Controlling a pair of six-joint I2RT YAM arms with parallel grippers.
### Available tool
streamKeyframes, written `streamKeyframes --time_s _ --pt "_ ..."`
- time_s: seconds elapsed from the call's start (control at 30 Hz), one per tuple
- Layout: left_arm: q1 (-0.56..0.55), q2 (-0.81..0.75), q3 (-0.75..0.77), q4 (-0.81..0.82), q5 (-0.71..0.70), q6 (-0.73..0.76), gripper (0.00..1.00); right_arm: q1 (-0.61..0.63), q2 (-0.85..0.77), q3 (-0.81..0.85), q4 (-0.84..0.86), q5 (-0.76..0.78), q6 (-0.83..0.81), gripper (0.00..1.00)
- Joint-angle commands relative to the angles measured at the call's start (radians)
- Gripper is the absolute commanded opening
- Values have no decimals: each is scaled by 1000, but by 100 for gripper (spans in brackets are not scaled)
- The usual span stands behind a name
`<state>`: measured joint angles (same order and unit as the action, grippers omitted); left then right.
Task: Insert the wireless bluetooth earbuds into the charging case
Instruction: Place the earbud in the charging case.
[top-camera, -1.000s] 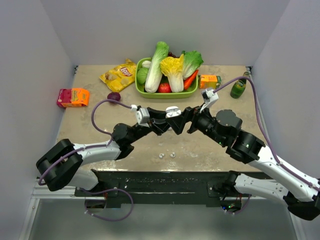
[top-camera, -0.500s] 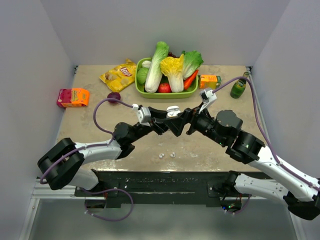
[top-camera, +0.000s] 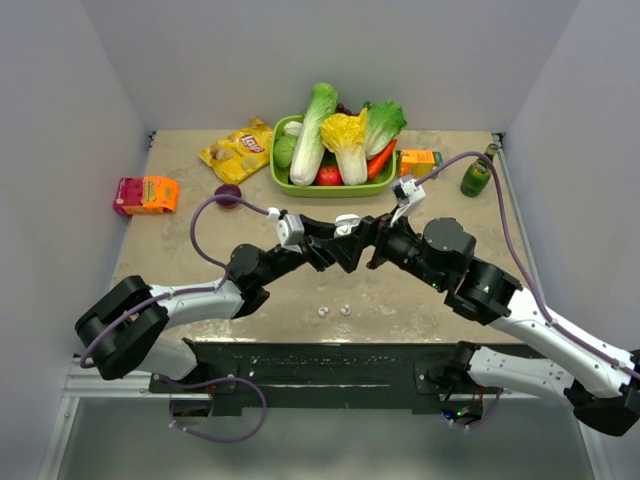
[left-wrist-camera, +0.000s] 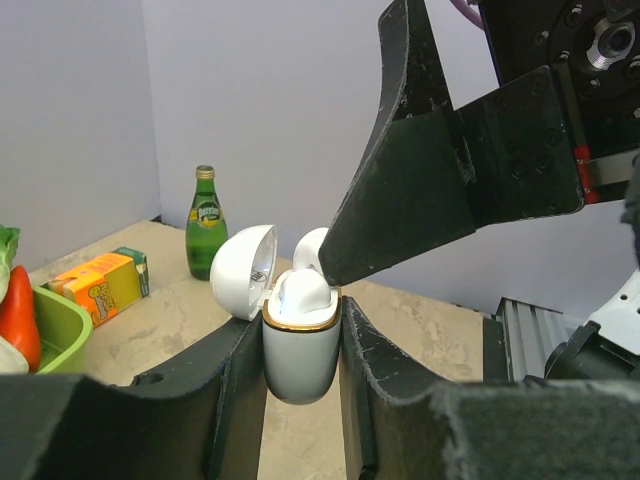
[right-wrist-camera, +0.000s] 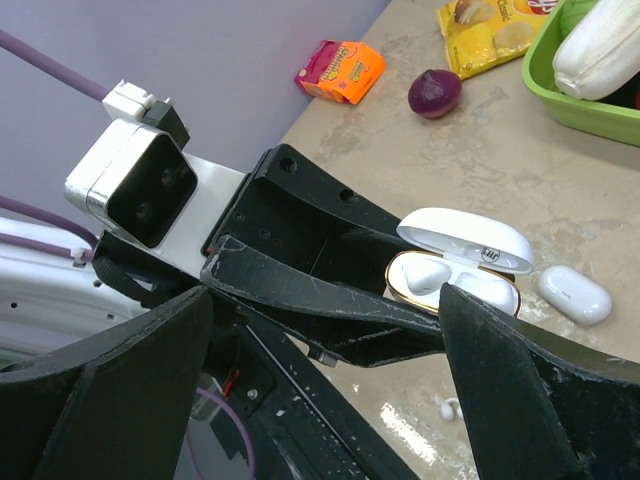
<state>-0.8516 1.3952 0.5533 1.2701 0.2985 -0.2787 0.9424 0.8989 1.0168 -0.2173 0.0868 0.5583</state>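
Between fingers of my left gripper (left-wrist-camera: 300, 352): charging case (left-wrist-camera: 300, 350) clamped, lid tipped open, white earbuds (right-wrist-camera: 430, 272) seated in wells. My right gripper (right-wrist-camera: 325, 290) spread wide, holding nothing, one fingertip just at case mouth. Tiny white buds (top-camera: 344, 309) loose on table (top-camera: 170, 250), near front edge.

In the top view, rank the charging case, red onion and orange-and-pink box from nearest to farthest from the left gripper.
1. Charging case: clamped in the left gripper itself, mid-table.
2. Red onion: back-left of the gripper.
3. Orange-and-pink box: by the far left edge.
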Motion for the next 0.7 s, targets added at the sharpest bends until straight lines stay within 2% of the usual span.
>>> streamKeyframes --time_s 0.0,0.4,0.5,0.67 --pt "-4 -19 22 627 27 -20 0 -1 6 39 21 31 -24 98" --pt "-3 -12 13 627 7 -1 0 -1 -20 123 27 -27 -60 98" --pt "-4 -16 14 627 8 -2 0 -1 -51 135 -7 34 -87 98" --pt "3 -54 4 627 30 -63 0 -1 -106 138 -120 274 -144 98"
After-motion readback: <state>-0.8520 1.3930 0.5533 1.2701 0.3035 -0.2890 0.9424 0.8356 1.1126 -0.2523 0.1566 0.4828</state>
